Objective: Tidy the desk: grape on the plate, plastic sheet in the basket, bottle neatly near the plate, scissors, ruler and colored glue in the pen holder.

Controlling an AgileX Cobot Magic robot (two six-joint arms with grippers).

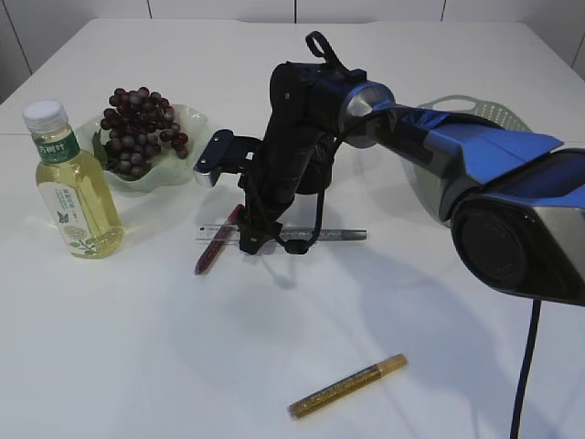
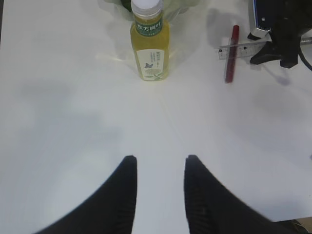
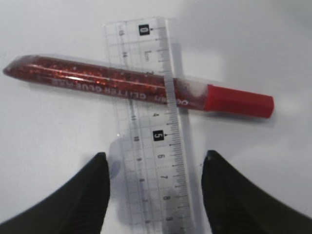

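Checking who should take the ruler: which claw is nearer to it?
Right. The right claw sits over the ruler, one finger on either side of it. The left claw hangs over bare table, well short of it.

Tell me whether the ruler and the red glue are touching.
Touching. The right wrist view shows the ruler lying straight across the red glue.
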